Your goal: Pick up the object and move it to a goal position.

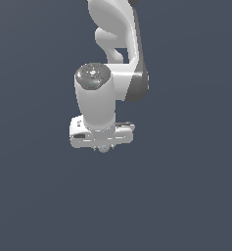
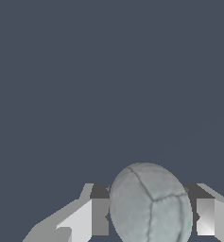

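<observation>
- The claw (image 2: 151, 217) is bracketing the sphere (image 2: 150, 204), a finger (image 2: 100, 216) sitting at its 9 o'clock and another at 3 o'clock; whether they are pinching it, I cannot tell.
- In the exterior view the sphere (image 1: 104, 148) is peeking out at the claw's (image 1: 103, 146) 6 o'clock.
- No containers or goal marker are showing.

pale grey-blue sphere (image 2: 150, 204) with dark seam lines sitting right between the gripper (image 2: 150, 217) fingers (image 2: 100, 216), filling the gap, plain dark backdrop (image 2: 108, 85) showing behind
</observation>
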Tool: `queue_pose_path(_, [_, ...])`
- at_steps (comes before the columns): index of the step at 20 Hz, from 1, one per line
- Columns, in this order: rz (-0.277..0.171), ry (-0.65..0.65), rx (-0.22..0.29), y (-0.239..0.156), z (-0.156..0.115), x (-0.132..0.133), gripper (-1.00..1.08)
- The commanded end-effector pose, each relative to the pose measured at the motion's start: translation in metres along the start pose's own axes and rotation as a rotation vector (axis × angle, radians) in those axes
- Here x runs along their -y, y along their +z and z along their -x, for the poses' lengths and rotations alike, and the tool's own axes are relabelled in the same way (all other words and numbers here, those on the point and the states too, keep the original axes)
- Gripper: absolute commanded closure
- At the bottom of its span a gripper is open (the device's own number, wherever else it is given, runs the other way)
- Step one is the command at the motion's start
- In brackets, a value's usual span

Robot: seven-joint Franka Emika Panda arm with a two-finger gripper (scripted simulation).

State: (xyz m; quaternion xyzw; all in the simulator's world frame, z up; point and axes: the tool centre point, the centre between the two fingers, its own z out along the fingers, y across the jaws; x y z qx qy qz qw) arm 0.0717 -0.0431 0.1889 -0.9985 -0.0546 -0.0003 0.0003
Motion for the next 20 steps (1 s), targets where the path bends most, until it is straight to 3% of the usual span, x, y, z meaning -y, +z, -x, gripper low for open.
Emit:
queue_pose_path(1, [0.000,-0.001,0.000,-0.013,-0.009,-0.010,1.08])
queue_pose_path(20, [0.000,-0.001,0.001,-0.048,-0.039,-0.037,1.08])
